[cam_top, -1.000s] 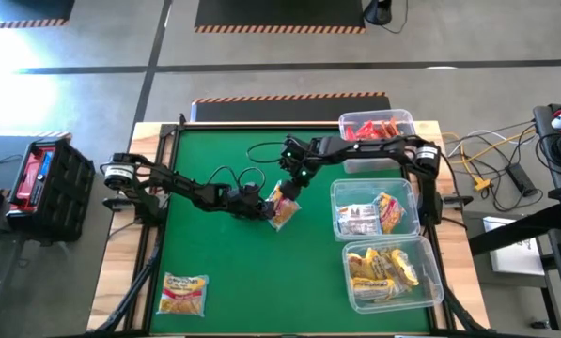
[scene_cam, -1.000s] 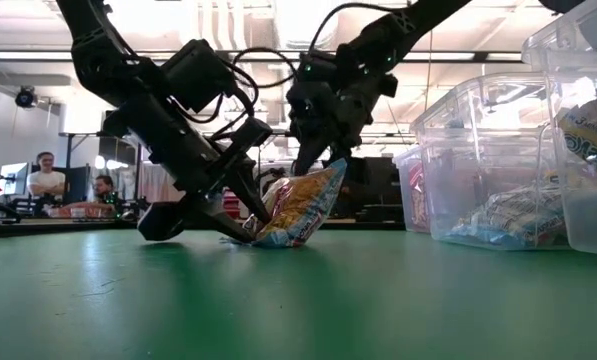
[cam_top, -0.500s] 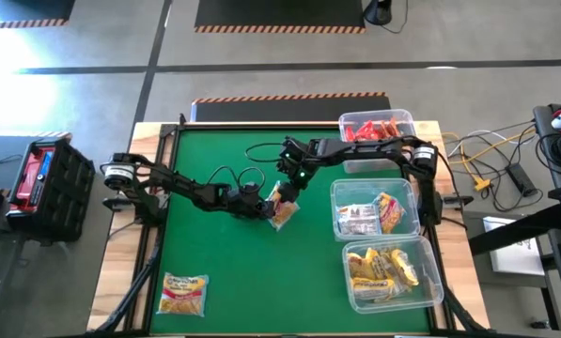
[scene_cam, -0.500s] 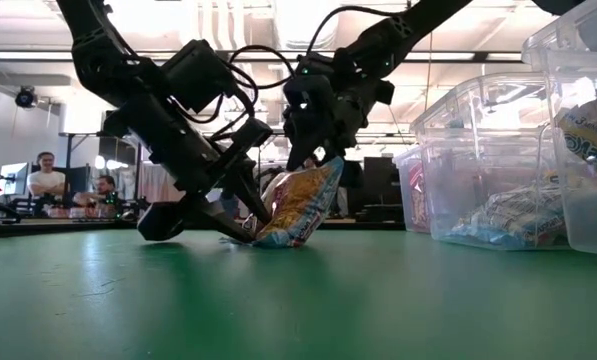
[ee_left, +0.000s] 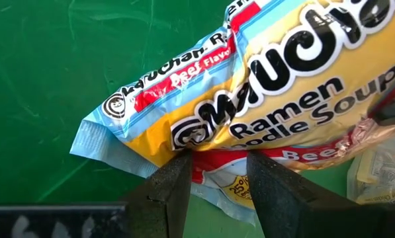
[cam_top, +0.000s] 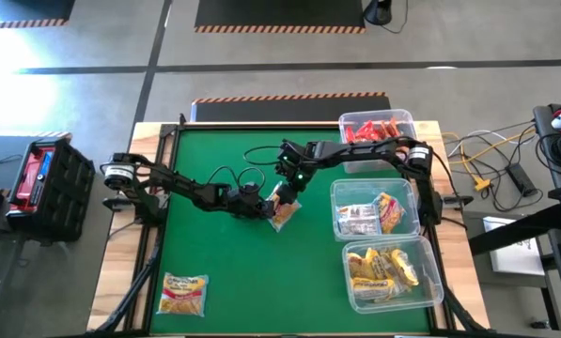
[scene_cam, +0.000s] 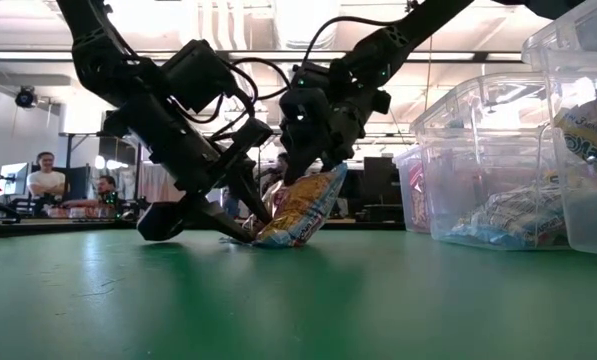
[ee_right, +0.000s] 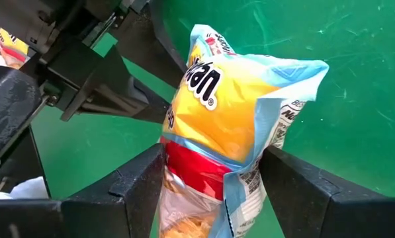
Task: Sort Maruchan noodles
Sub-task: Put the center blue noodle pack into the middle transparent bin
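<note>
Centre of the green tabletop (cam_top: 214, 253): a yellow, light-blue-edged packet (cam_top: 282, 208) stands propped on edge, gripped from one side. Left wrist view: its label reads "Maruchan", "Ramen Noodle Soup" and "Beef Flavor"; the left gripper (ee_left: 215, 178), from nine o'clock, has its fingers (ee_left: 174, 182) partly closed, pinching the packet's lower seam. Right wrist view: only "...chan" is legible; the right gripper (ee_right: 214, 178), from one o'clock, has its fingers (ee_right: 141, 178) spread wide astride the packet's upper end, touching both sides. High view shows a second packet (cam_top: 183, 292) lying flat at seven o'clock, and three clear bins (cam_top: 386, 209) along the three-o'clock edge holding red, mixed and yellow packets. Low view alone shows seated people (scene_cam: 46, 180) beyond the tabletop.
</note>
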You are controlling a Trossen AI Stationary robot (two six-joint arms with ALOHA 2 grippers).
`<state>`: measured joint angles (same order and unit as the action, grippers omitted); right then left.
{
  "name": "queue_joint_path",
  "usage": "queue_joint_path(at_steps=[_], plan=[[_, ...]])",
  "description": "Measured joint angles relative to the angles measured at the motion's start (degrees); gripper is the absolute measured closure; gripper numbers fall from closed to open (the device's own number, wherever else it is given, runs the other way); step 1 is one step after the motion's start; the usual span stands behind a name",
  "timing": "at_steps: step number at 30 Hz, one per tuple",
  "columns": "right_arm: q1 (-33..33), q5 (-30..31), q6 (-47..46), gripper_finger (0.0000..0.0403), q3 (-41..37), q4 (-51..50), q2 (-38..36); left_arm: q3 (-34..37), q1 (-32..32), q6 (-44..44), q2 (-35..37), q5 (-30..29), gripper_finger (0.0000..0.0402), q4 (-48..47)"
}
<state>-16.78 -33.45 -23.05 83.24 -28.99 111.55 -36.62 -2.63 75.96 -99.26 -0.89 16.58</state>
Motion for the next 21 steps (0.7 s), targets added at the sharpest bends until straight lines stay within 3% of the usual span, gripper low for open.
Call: queue_joint_path(at_steps=[5,13,21], plan=[[0.0,0.0,0.0,0.0190,0.0,0.9,0.0,0.0,0.0,0.0,0.0,0.0,0.0272,0.0],[0.0,0.0,0.2,0.0257,0.0,0.9,0.1,0.0,0.0,-0.5,0.0,-0.1,0.0272,0.5],[-0.4,0.0,1.0,0.0293,0.0,0.6,0.1,0.3,-0.1,-10.3,7.3,-2.9,0.0272,-5.5]])
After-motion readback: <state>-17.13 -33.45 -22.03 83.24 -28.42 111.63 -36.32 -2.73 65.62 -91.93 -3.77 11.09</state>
